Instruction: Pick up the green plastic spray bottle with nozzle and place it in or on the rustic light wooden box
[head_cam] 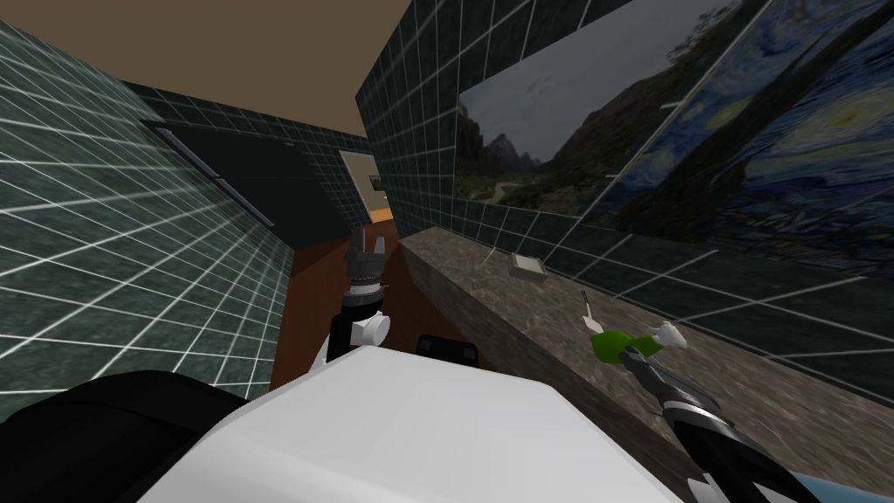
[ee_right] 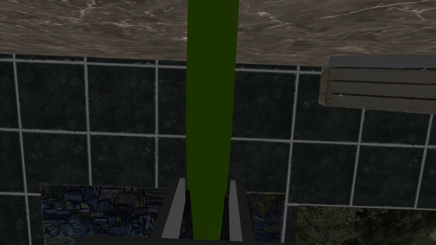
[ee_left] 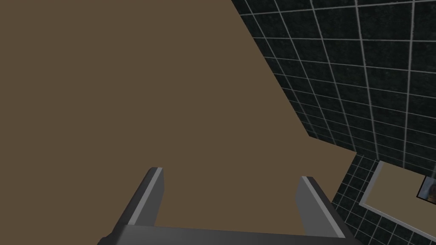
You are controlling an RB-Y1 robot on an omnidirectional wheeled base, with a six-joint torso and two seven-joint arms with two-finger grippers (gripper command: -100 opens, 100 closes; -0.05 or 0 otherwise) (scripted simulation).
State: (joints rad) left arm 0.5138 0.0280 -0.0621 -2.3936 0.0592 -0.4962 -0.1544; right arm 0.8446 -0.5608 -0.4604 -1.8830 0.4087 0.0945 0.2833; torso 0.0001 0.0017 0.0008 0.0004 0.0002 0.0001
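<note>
Carry step: right gripper (ee_right: 207, 182) clamped on green spray bottle (ee_right: 211, 106) over stone counter (head_cam: 489, 292), left gripper (ee_left: 230, 174) spread and idle; next likely carry to the slatted box (ee_right: 379, 85), then release.

Veined stone counter (head_cam: 559, 314), smooth matt green bottle (head_cam: 611, 345), slatted plank box (ee_right: 379, 85).

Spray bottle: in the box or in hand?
In hand, out of the box. The right gripper clamps the green spray bottle by its sides; the box sits apart on the counter.
</note>
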